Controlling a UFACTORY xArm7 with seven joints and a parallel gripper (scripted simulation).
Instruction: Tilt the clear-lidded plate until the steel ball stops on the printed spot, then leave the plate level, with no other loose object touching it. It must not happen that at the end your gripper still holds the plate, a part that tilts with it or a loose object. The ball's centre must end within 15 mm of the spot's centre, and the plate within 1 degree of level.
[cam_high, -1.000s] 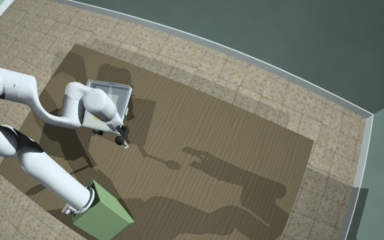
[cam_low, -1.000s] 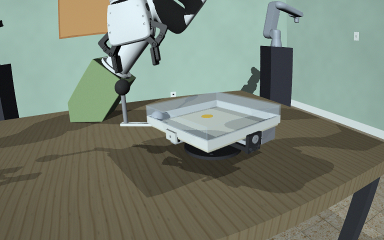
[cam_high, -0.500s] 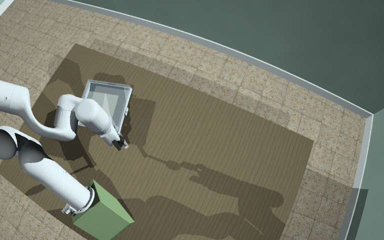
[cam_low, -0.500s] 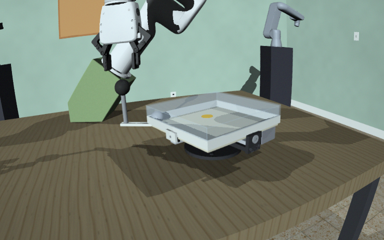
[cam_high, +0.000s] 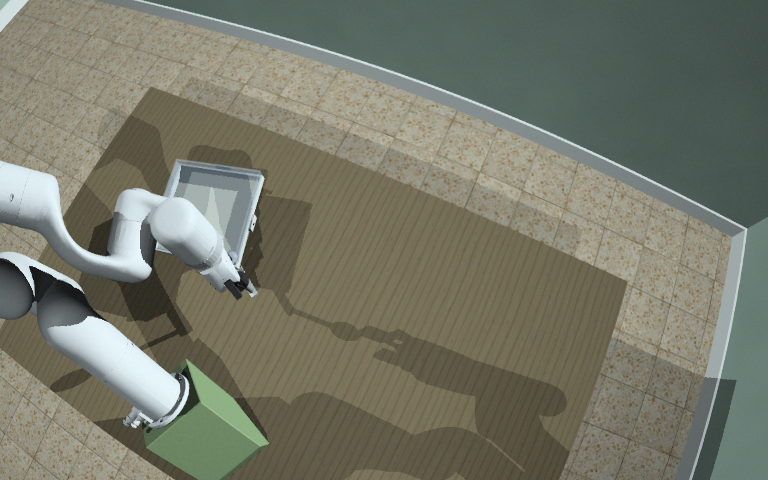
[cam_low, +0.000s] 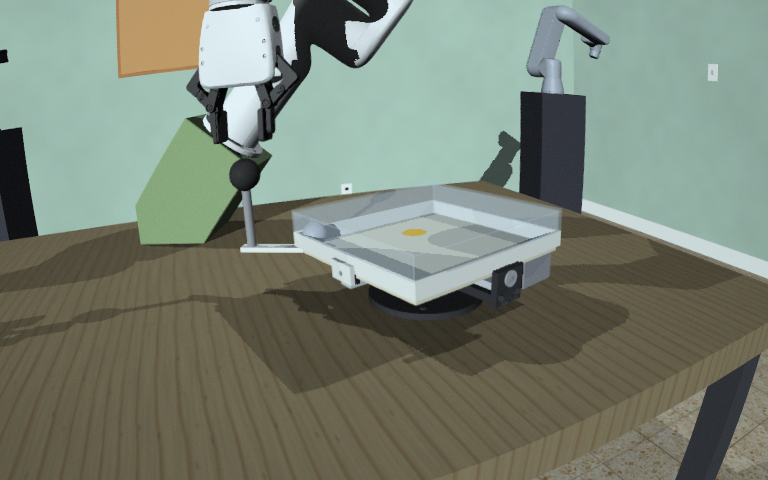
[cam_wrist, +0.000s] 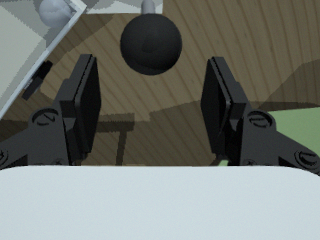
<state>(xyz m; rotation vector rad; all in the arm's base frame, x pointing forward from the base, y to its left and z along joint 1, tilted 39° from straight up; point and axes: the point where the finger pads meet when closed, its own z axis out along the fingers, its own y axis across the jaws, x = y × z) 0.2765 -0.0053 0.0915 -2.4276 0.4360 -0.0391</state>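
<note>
Hand (cam_low: 242, 131) hung just above the knob (cam_low: 244, 174), fingers apart, gripping nothing. Plate (cam_low: 430, 277) sat on its pivot near the counter's (cam_low: 169, 396) far-left corner, ball (cam_low: 314, 229) in the knob-side corner, well apart from the spot (cam_low: 414, 232). Ball likely rolls freely; rigid knob looked the place to grip.

You see a square white plate (cam_low: 390, 280) under a clear lid on a dark round base, its black-knobbed handle (cam_low: 244, 174) upright at one corner. The grey steel ball (cam_low: 317, 229) sits in that corner, well apart from the off-centre yellow spot (cam_low: 414, 232).
</note>
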